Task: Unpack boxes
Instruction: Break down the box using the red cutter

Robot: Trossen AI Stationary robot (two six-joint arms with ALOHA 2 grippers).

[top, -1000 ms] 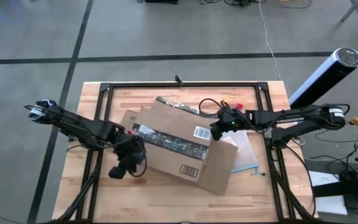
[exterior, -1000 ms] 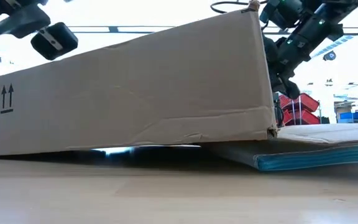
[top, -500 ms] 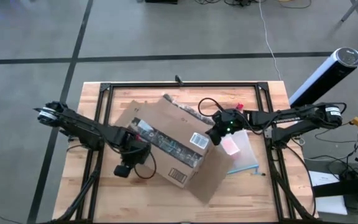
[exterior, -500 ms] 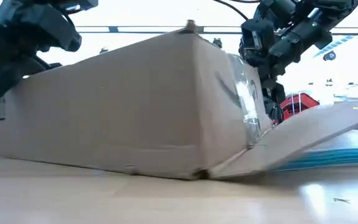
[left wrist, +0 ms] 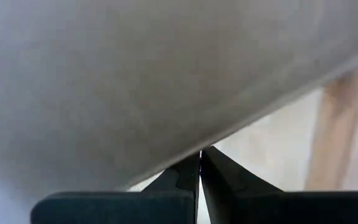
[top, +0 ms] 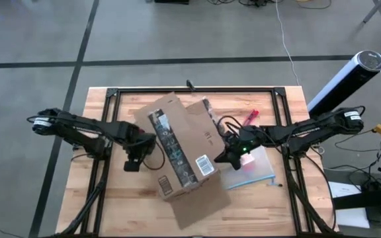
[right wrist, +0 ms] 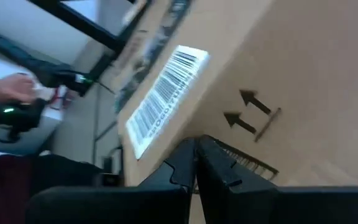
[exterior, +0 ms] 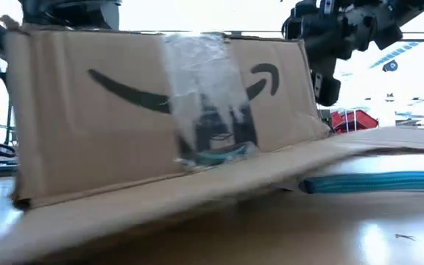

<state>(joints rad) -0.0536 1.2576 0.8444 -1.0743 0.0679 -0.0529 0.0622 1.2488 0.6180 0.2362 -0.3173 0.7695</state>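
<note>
From above, one box (top: 180, 149) lies mid-table between my left gripper (top: 139, 147) and right gripper (top: 227, 153). I judge I'm turning it; next, find a taped seam. Low down, its taped end faces the camera. Each wrist view shows my fingers pressed together, empty, against the cardboard.

A light wooden counter (top: 98, 198) with a black metal frame (top: 197, 90) stands on a grey concrete floor (top: 177, 33) crossed by dark lines. Red bins (exterior: 354, 121) sit in the bright room behind.
</note>
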